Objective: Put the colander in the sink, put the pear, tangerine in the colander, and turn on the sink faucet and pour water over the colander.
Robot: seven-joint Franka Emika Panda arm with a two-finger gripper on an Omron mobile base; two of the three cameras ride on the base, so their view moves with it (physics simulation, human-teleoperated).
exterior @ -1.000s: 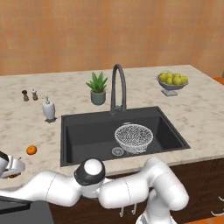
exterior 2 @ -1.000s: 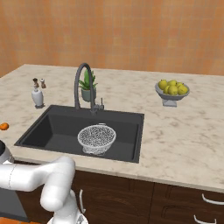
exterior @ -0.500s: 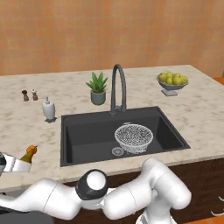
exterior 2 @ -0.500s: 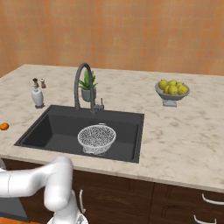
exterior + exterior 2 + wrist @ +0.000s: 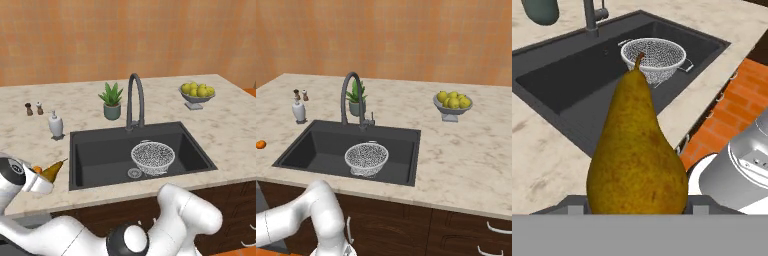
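My gripper [image 5: 42,180] is shut on the yellow-brown pear [image 5: 53,170], holding it just above the counter left of the sink [image 5: 95,150]. The pear [image 5: 637,150] looms large in the hand view, stem pointing toward the white mesh colander [image 5: 654,60]. That colander [image 5: 152,156] stands upright in the right half of the dark basin, near the drain. The orange tangerine [image 5: 260,144] lies on the counter left of the sink, partly hidden behind the pear in the left base view. At the sink's back edge rises the dark gooseneck faucet [image 5: 135,100], with no water running.
A white soap dispenser [image 5: 56,125] and two small shakers [image 5: 33,108] stand at the back left. Behind the sink is a potted plant [image 5: 112,101], and a grey footed bowl of yellow-green fruit [image 5: 197,93] sits at the back right. My white arm crosses below the counter front.
The gripper has come up from the counter with the pear and shifted slightly right toward the sink. The arm's elbow has swung lower. The tangerine and colander have stayed put.
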